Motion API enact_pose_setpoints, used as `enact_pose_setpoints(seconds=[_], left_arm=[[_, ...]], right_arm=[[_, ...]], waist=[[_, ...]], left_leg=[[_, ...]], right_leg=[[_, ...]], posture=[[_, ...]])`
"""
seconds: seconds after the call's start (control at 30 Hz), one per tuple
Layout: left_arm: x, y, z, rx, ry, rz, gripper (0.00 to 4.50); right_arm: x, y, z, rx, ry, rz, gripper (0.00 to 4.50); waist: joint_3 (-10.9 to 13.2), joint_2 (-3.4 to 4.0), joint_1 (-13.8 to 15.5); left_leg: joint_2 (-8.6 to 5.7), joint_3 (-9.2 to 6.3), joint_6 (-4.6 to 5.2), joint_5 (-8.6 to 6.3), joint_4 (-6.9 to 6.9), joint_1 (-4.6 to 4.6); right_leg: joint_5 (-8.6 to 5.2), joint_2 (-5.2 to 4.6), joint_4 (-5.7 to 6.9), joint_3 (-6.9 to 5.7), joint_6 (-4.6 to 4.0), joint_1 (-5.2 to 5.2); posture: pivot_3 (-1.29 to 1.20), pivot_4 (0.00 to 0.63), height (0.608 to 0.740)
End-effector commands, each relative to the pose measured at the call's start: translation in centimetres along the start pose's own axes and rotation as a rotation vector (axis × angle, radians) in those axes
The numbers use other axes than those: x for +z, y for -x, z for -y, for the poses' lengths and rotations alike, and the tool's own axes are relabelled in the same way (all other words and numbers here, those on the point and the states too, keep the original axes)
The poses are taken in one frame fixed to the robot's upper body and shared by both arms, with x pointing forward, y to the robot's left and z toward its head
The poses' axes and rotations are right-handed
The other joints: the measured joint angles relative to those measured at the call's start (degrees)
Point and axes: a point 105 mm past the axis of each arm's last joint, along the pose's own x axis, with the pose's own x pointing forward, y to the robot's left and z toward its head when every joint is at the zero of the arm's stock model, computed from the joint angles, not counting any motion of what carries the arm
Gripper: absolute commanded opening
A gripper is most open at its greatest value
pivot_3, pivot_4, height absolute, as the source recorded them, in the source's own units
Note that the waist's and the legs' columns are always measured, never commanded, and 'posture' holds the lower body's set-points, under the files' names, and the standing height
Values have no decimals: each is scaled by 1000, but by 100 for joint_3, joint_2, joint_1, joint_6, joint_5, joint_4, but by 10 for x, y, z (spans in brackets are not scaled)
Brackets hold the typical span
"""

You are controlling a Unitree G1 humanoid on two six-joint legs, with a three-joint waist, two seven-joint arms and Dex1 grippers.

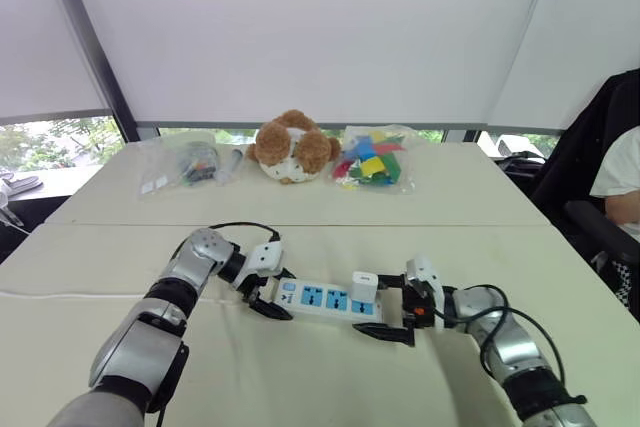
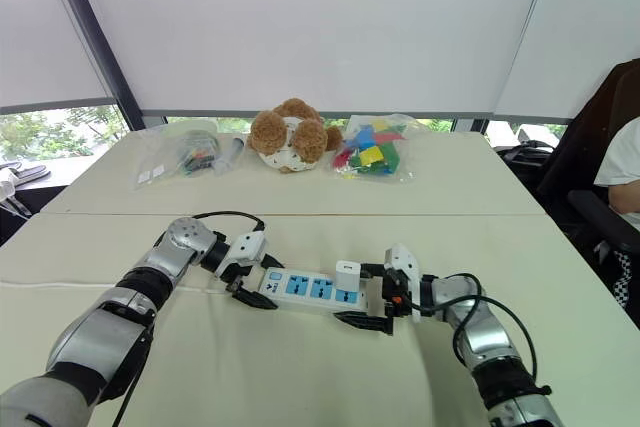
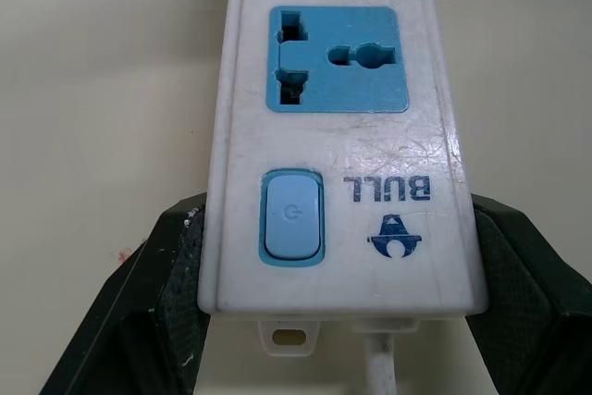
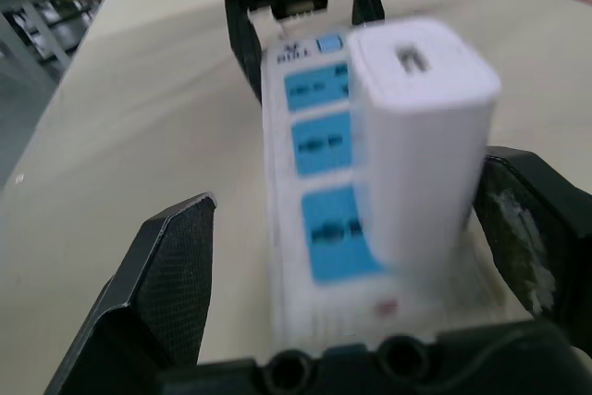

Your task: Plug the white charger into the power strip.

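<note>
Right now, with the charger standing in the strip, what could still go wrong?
1. The white charger stands on the end socket of the power strip, but how deep its prongs sit is hidden; it may be only partly in.
2. The open right gripper straddles that end, one finger close beside the charger; pulling away could knock it.
3. The left gripper clamps the switch end; lifting or twisting could shift the strip.

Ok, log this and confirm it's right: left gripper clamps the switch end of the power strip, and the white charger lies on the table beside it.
Not quite. The left gripper does clamp the switch end of the power strip, but the white charger stands upright on the strip's far socket, not on the table. The right wrist view shows this.
</note>
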Motion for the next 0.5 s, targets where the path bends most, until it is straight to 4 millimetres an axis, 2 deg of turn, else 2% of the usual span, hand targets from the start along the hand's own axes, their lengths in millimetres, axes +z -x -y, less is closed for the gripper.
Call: enact_pose_setpoints(seconds=[0.03, 0.1, 0.17, 0.2, 0.3, 0.4, 0.5], left_arm=[[-14, 0, -2, 95, 75, -1, 3036], [-13, 2, -5, 134, 84, 27, 3036], [-12, 3, -7, 159, 89, 49, 4076], [-11, 4, -7, 163, 103, 68, 4420], [-8, 7, -6, 178, 116, 108, 4470], [-5, 13, -4, 193, 95, 123, 4470], [0, 23, 0, 214, 75, 129, 4470]], right_arm=[[19, 29, 2, -56, 45, -5, 4450], [19, 46, -1, -83, 51, -52, 4450], [20, 61, -3, -114, 45, -85, 4500], [21, 67, -4, -132, 41, -97, 4500], [23, 81, -7, -172, 24, -116, 4500], [23, 90, -11, -193, 11, -139, 4500], [21, 100, -12, -218, -3, -156, 4500]], waist=[[4, 2, 4], [9, 2, 4], [24, 0, -4], [53, -5, -34], [78, -21, -54], [88, -13, -54], [114, -24, -47]], left_leg=[[0, 0, 0, 0, 3, -3], [-1, -1, 0, 0, 7, -3], [-1, -9, 0, 0, 18, -2], [-1, -13, 0, 0, 25, -1], [-1, -25, -1, 0, 45, -24], [-3, -24, -2, 1, 60, -77], [-5, -24, -2, 1, 55, -86]], right_leg=[[0, 0, 0, 1, 0, -1], [0, -1, 0, 1, 0, -2], [1, 3, 2, 1, -1, -1], [3, 5, 6, 1, -4, -1], [11, 12, 12, 0, -11, -18], [28, 12, 11, 4, 19, -63], [41, 13, 9, 7, 44, -73]], posture=[[0, 150, 739], [0, 150, 739], [0, 150, 739], [0, 150, 739], [0, 150, 739], [0, 150, 739], [0, 150, 739]])
